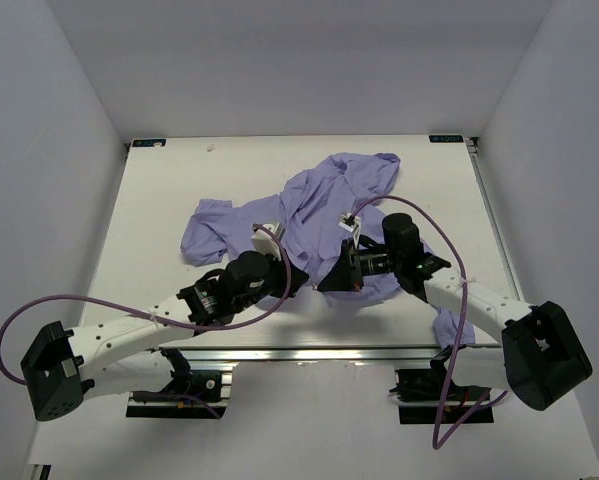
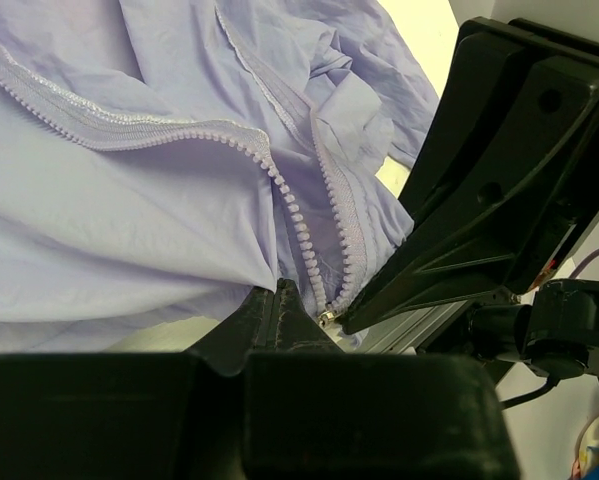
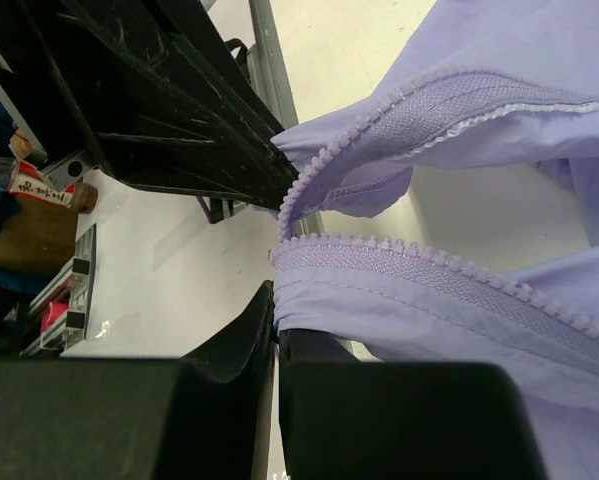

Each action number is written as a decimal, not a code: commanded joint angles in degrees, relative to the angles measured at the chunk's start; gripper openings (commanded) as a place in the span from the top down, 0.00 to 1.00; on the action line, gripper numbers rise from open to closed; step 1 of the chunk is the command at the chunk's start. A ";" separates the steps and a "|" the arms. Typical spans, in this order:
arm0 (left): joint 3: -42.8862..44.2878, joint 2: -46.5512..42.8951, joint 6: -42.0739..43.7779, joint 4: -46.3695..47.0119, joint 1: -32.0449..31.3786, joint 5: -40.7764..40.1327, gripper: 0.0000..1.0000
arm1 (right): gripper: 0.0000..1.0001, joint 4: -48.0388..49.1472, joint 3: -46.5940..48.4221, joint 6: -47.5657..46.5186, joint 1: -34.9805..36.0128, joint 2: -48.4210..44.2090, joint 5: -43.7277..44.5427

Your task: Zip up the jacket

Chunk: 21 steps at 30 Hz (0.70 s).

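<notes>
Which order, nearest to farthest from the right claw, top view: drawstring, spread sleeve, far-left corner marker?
1. drawstring, just beyond the right claw.
2. sleeve, left end of the jacket.
3. corner marker, far-left, farthest back.

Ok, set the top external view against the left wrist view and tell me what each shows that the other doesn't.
Only the top external view shows the whole jacket lying crumpled on the table, with one sleeve flung out to the left. Only the left wrist view shows the two rows of zipper teeth, unjoined and converging on a small metal piece at the fingertips. Both views show lavender fabric and the left gripper at the jacket's near edge.
</notes>
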 commanded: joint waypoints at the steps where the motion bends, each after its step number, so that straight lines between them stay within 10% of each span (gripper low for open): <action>1: 1.53 -0.18 -0.53 0.79 -0.32 -1.59 1.00 | 1.00 1.71 1.28 1.04 0.18 -1.61 1.24; 21: 3.73 1.49 7.64 0.70 -0.40 6.30 1.00 | 1.00 -3.56 4.44 -1.94 1.76 -0.47 4.23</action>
